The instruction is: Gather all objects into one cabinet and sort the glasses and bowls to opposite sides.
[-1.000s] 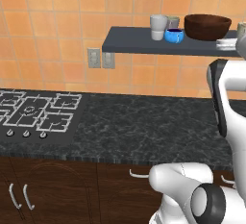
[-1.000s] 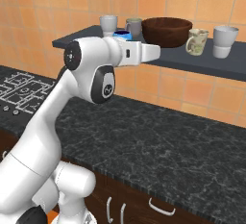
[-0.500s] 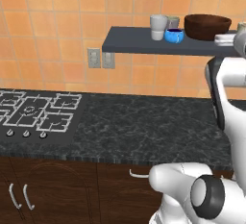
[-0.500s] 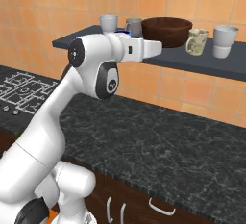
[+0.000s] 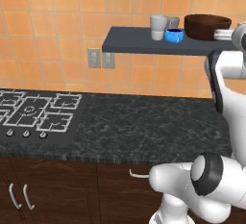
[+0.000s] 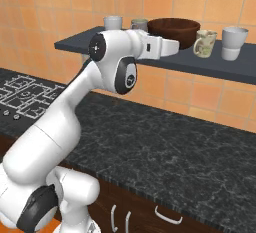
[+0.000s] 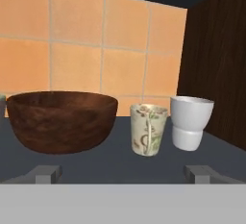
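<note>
Nearest the hand cam, the end effector (image 7: 123, 175) is fully open w/ nothing held; its two grey fingertips (image 7: 45, 173) sit low at approx 7 and 5 o'clock, just above the dark shelf board (image 7: 120, 158). Beyond them, on the shelf: big brown bowl (image 7: 62, 121) at 9 o'clock, beige patterned mug (image 7: 149, 129) near centre, pale cup (image 7: 191, 122) at 3 o'clock. Mug sits just beside the cup, not touching; bowl is near the mug, small gap.

From the right base cam, the white arm reaches level w/ the shelf front, wrist in front of the bowl. Farther along the shelf, at the bowl's 9 o'clock, stand another pale cup (image 6: 113, 23) and a grey cup (image 6: 139, 25). Left base cam shows a small blue bowl (image 5: 174, 36) beside them. Below lies the black speckled countertop (image 6: 165, 147) w/ a gas hob (image 5: 33, 117).
</note>
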Motion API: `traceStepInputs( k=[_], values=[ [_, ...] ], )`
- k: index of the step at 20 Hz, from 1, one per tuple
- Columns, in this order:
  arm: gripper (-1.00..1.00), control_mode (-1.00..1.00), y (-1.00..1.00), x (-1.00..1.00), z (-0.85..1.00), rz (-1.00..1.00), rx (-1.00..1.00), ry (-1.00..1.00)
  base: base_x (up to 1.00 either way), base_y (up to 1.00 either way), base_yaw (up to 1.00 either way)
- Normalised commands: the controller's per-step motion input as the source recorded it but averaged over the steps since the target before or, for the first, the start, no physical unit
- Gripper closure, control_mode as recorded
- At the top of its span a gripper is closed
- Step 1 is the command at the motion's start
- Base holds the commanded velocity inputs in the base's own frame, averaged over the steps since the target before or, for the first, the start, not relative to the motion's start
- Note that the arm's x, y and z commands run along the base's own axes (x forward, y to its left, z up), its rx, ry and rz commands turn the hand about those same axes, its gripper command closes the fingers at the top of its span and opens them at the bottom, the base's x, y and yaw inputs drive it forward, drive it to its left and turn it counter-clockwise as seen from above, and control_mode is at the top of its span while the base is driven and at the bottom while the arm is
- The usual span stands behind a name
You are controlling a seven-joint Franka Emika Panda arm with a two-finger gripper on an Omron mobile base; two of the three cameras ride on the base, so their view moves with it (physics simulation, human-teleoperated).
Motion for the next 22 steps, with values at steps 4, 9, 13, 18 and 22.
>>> traceStepInputs(
  k=[4, 9, 13, 18, 22],
  values=[
    [-1.0, -1.0, -0.69, 0.09, 0.0, 0.0, 0.07, -0.03, 0.0, 0.0, 0.0],
    [-1.0, -1.0, -0.57, 0.02, 0.0, 0.0, 0.07, -0.05, 0.0, 0.0, 0.0],
    [-1.0, -1.0, -0.28, 0.08, -0.02, 0.0, 0.02, -0.02, 0.0, 0.0, 0.0],
    [-1.0, -1.0, 0.0, 0.31, -0.19, 0.0, 0.0, 0.0, 0.0, 0.0, 0.0],
    [-1.0, -1.0, 0.0, 0.38, -0.16, 0.0, 0.0, 0.0, 0.0, 0.0, 0.0]
  ],
)
